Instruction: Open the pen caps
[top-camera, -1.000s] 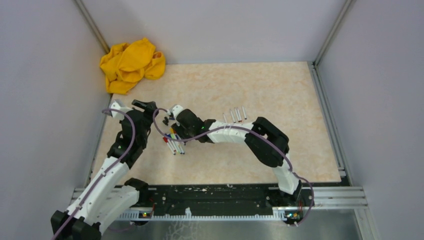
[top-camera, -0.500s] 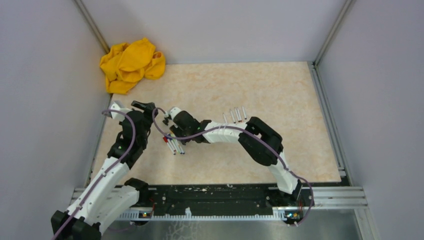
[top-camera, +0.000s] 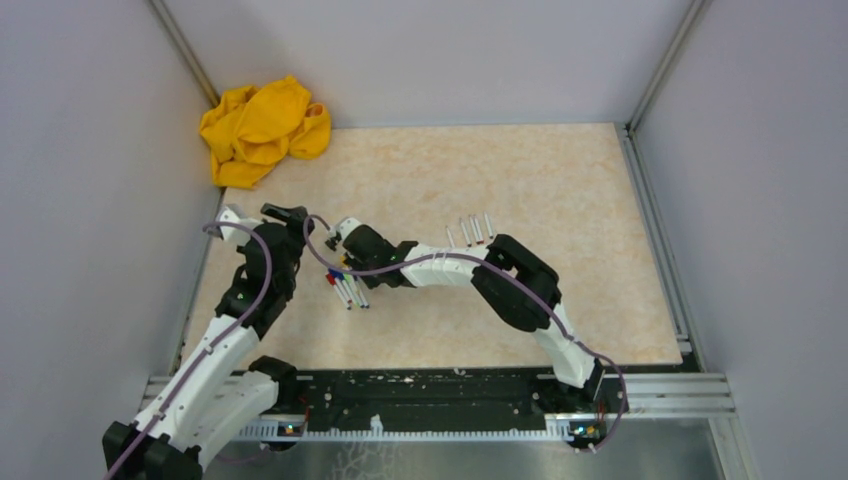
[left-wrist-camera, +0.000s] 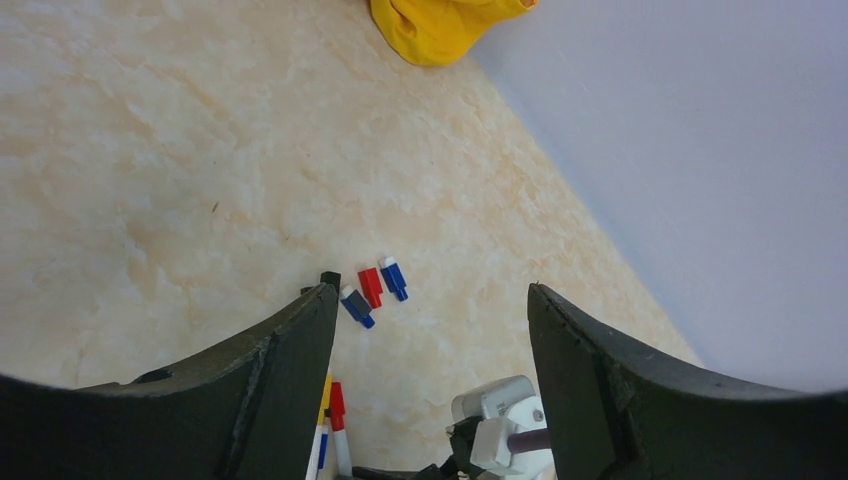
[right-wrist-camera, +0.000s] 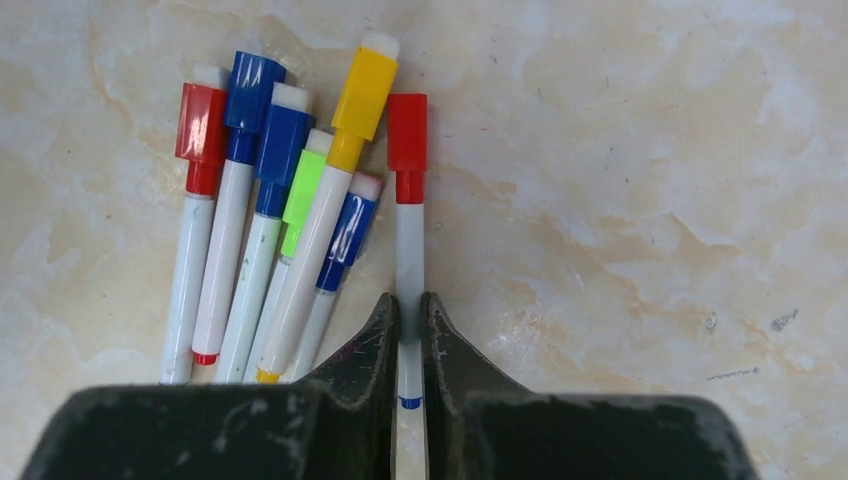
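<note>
A bundle of capped markers (right-wrist-camera: 280, 230) lies on the table, with red, blue, green and yellow pen caps. My right gripper (right-wrist-camera: 408, 300) is shut on the white barrel of the rightmost marker (right-wrist-camera: 407, 240), below its red cap (right-wrist-camera: 407, 135). In the top view the right gripper (top-camera: 348, 268) sits over the bundle (top-camera: 345, 290). My left gripper (left-wrist-camera: 430, 300) hangs open above the table just left of it, holding nothing. Four loose caps lie below it: black, blue-grey (left-wrist-camera: 356, 306), red (left-wrist-camera: 371, 287) and blue (left-wrist-camera: 393, 279).
A crumpled yellow cloth (top-camera: 262, 128) lies in the back left corner. A row of several thin uncapped marker barrels (top-camera: 472, 232) rests on the table behind the right arm. Walls close in the table on the left, back and right.
The right gripper's jaws have closed onto the red-capped marker's barrel, and the right arm has shifted slightly left. The left arm has stayed put.
</note>
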